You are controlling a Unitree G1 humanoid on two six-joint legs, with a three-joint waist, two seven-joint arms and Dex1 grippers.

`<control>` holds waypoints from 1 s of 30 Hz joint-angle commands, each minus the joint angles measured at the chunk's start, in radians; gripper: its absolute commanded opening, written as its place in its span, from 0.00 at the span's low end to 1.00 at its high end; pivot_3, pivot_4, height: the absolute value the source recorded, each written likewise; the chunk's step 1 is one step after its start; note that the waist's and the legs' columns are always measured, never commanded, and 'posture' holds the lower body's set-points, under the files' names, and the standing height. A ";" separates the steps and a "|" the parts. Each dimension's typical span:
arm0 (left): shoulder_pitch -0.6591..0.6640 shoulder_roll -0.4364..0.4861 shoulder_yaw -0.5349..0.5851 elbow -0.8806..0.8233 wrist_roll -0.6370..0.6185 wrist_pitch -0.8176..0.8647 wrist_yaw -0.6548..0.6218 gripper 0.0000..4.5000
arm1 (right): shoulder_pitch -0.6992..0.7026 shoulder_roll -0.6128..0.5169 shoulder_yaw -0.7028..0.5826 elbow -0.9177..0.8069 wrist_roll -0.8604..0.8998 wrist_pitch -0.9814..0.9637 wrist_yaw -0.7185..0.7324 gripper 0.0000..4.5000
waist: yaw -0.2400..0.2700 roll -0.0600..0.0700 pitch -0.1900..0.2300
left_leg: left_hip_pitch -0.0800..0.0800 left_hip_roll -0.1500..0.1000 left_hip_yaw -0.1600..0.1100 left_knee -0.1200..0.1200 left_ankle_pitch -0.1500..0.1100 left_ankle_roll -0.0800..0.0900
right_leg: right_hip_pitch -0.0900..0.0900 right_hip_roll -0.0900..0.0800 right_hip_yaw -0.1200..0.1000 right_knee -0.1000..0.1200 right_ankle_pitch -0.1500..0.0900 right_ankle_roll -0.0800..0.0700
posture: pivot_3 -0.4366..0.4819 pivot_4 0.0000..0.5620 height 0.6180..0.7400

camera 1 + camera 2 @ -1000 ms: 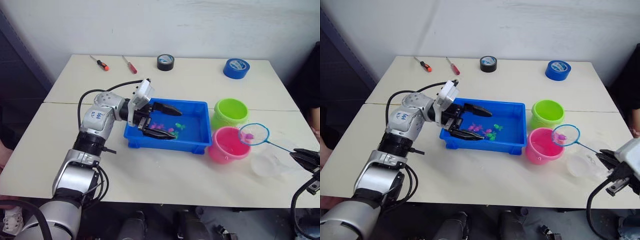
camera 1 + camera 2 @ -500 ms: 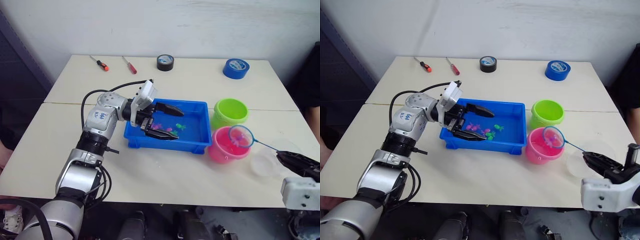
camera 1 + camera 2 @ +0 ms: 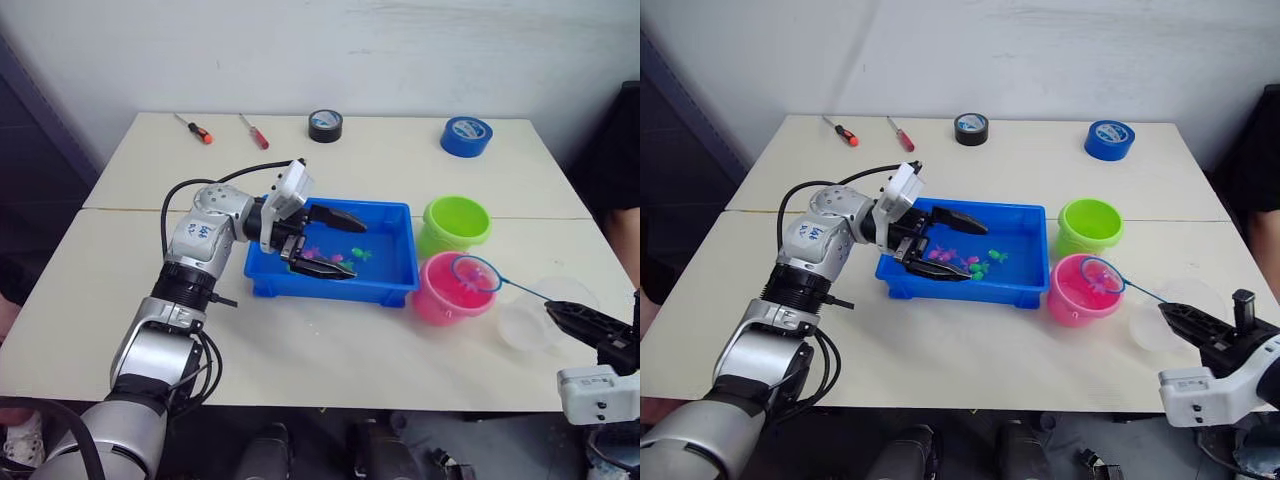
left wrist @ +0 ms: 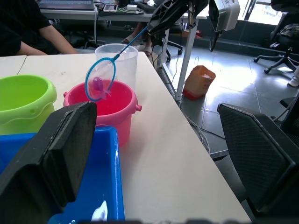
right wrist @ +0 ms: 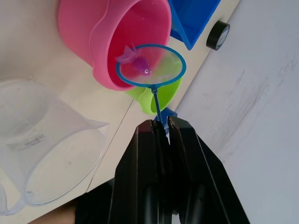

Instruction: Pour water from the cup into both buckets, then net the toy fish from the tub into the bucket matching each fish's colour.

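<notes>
The blue tub sits mid-table with several tiny green and pink toy fish in it. My left gripper hangs open over the tub's left half, nothing between its fingers. My right gripper is shut on the thin handle of the net. The blue hoop hovers over the pink bucket with one pink fish in the mesh. The lime green bucket stands just behind the pink one. The clear cup stands right of the pink bucket, under the net's handle.
A blue tape roll, a black tape roll and two screwdrivers lie along the table's far side. A seated person is beyond the table's right end. The table's right edge is close to the cup.
The net with the pink fish has moved left and down, from beside the pink bucket's right rim to over its opening. My left gripper has stayed open over the tub.
</notes>
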 commanded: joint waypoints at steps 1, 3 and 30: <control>-0.019 0.013 0.020 -0.036 -0.001 -0.001 0.006 0.99 | -0.017 -0.030 0.008 0.025 0.004 -0.010 -0.010 0.00 | -0.003 0.000 0.000 | 0.001 0.000 0.000 -0.001 0.000 0.000 | 0.001 0.000 0.000 0.000 0.000 0.000 | 0.48 0.27 0.97; -0.020 0.016 0.023 -0.035 0.000 -0.003 0.009 0.99 | 0.011 -0.031 0.047 0.015 0.022 -0.050 0.003 0.00 | -0.002 0.000 0.000 | 0.010 0.000 0.001 -0.005 0.000 0.000 | 0.010 0.000 0.000 -0.004 0.000 0.000 | 0.48 0.27 0.97; -0.005 0.025 0.022 -0.040 0.001 -0.025 0.024 0.99 | -0.085 -0.068 0.027 0.094 -0.050 -0.090 -0.080 0.00 | -0.005 0.000 0.000 | 0.017 0.001 0.005 -0.014 0.001 -0.001 | 0.013 0.001 0.005 -0.008 0.000 0.000 | 0.48 0.27 0.97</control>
